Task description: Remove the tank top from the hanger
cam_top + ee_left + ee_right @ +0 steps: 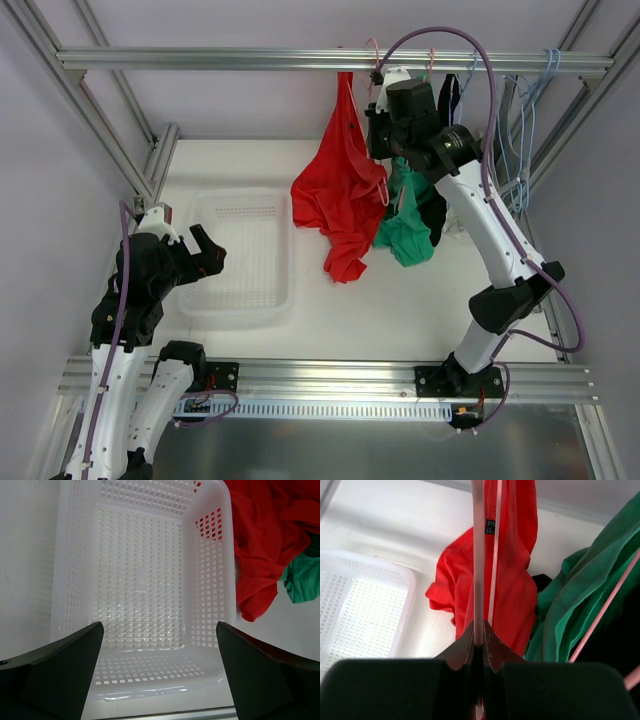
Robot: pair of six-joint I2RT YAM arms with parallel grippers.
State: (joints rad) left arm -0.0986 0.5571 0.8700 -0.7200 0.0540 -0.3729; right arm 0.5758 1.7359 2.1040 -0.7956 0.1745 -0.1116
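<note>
A red tank top (342, 195) hangs by one strap from a pink hanger (376, 62) on the top rail, its lower part bunched on the table. It also shows in the right wrist view (512, 580) and the left wrist view (262, 550). My right gripper (385, 135) is up by the rail, shut on a pink hanger bar (479, 570) that runs up between its fingertips. My left gripper (205, 250) is open and empty, well above the left side of a white basket (220, 510).
A green garment (407, 225) hangs next to the red one, with a dark garment behind it. Blue hangers (525, 110) hang at the rail's right end. The white perforated basket (283, 290) sits left of the clothes. Frame posts stand on both sides.
</note>
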